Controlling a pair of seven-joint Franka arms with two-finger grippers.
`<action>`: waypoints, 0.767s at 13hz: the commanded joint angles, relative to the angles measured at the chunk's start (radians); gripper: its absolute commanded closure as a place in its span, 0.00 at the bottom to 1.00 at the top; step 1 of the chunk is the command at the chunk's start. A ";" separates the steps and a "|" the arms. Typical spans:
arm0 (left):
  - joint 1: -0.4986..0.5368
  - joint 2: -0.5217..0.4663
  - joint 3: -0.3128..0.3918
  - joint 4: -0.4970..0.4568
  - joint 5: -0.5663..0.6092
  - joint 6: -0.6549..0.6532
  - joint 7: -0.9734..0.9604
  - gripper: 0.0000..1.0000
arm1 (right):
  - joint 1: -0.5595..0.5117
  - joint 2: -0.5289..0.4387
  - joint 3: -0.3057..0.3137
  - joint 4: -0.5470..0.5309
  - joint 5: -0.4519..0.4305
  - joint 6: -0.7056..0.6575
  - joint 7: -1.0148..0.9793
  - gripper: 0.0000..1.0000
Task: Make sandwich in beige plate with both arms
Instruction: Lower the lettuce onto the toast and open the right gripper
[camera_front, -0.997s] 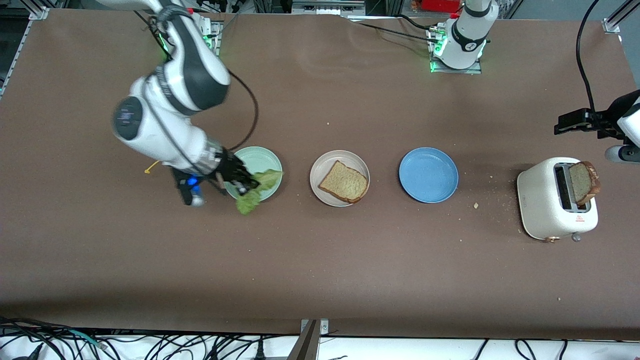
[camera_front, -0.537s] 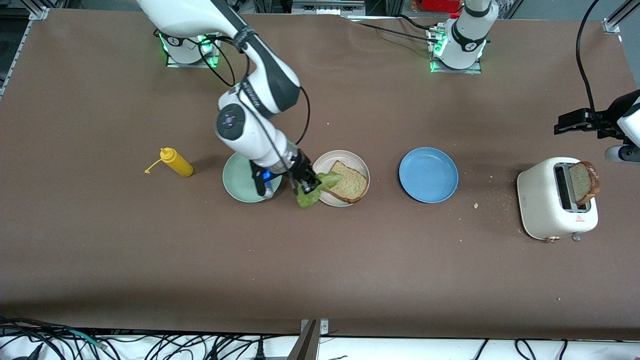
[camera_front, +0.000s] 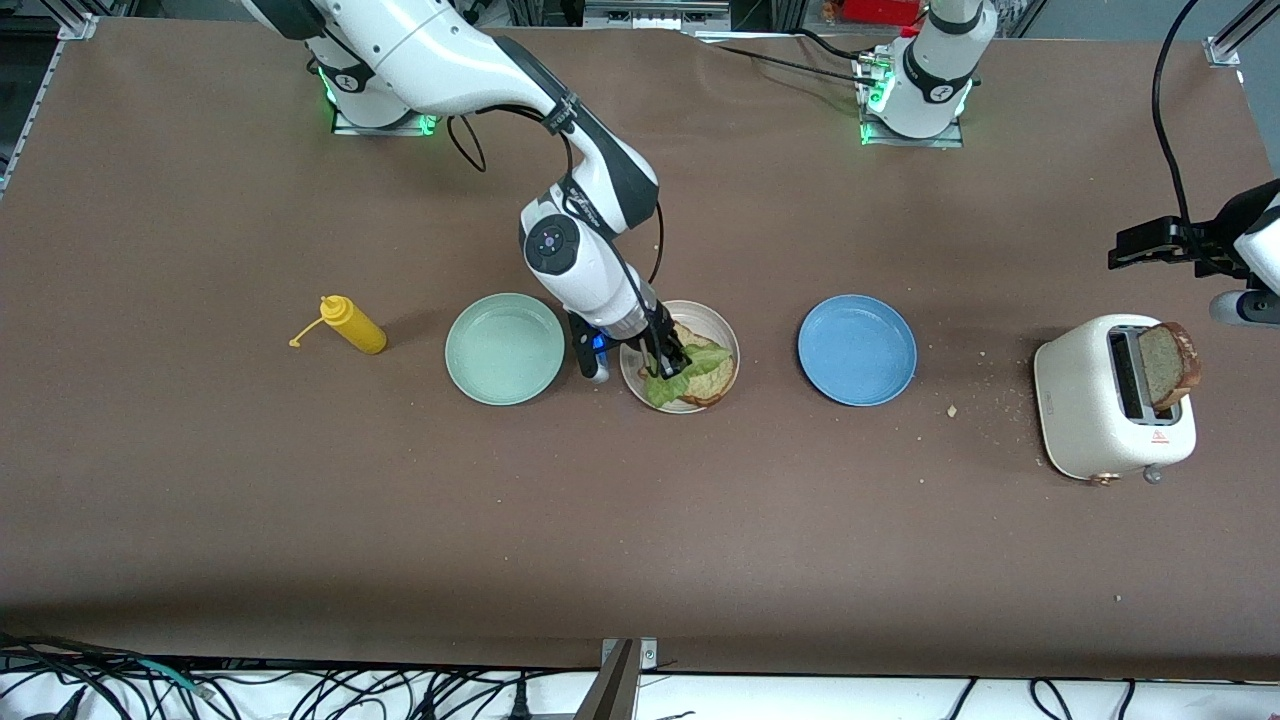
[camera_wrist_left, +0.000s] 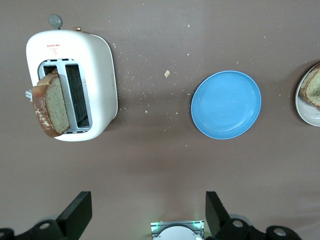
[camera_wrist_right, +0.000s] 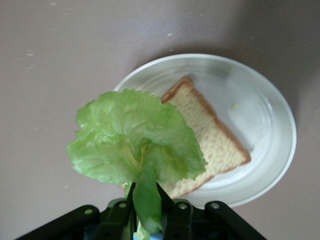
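Lettuce (camera_front: 690, 372) over bread (camera_front: 712, 381) in beige plate (camera_front: 727, 338).
Right claw (camera_front: 668, 362) grips lettuce; left claw (camera_wrist_left: 147, 212), waiting above the worktop (camera_front: 640, 520), gapes wide.

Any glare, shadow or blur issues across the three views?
Front view: even light, soft shadow beside the right arm, green LED glow at both bases. Right wrist view: lettuce leaf soft, beige plate glossy with mild sheen. Left wrist view: sharp, toaster crisp, faint shadows.

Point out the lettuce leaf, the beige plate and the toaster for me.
lettuce leaf (camera_wrist_right: 135, 145): right wrist view, middle of the ruffled blade.
beige plate (camera_wrist_right: 270, 125): right wrist view, bare inner surface beside the bread.
toaster (camera_front: 1080, 400): front view, white side of its body.
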 joint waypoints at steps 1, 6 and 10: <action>-0.001 -0.019 -0.006 -0.011 0.043 -0.006 -0.003 0.00 | -0.003 0.005 0.016 -0.009 -0.052 0.010 0.024 1.00; -0.002 -0.019 -0.006 -0.011 0.043 -0.006 -0.003 0.00 | -0.006 0.009 0.016 -0.008 -0.086 0.010 0.024 0.54; -0.001 -0.019 -0.006 -0.011 0.043 -0.006 -0.003 0.00 | -0.014 0.003 0.016 -0.003 -0.079 0.007 0.026 0.00</action>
